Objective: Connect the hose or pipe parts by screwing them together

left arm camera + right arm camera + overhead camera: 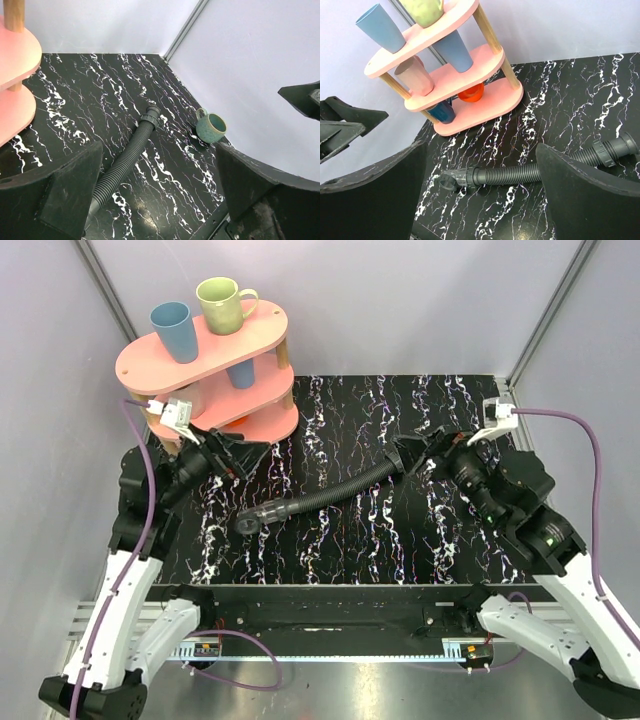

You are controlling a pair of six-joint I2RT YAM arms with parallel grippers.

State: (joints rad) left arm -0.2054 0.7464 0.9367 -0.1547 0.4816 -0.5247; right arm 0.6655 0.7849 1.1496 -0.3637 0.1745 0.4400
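Observation:
A black ribbed hose [335, 492] lies diagonally across the marble-patterned table [350, 550]. A translucent greyish fitting [258, 516] sits at its near left end, against the collar there [477, 175]; whether it is threaded on I cannot tell. The hose's other collar [151, 118] lies at the far right end. My left gripper [243, 453] hovers open beside the rack, left of the hose and apart from it. My right gripper [408, 462] hangs open over the hose's far end, holding nothing. In the wrist views the hose [120, 167] [520, 172] runs between the spread fingers, well below them.
A pink three-tier rack [262, 420] with several cups stands at the back left, close behind the left gripper. It shows too in the right wrist view as the rack [485, 100]. A teal mug [210, 127] stands near the table's right edge. Grey walls close in the back and sides.

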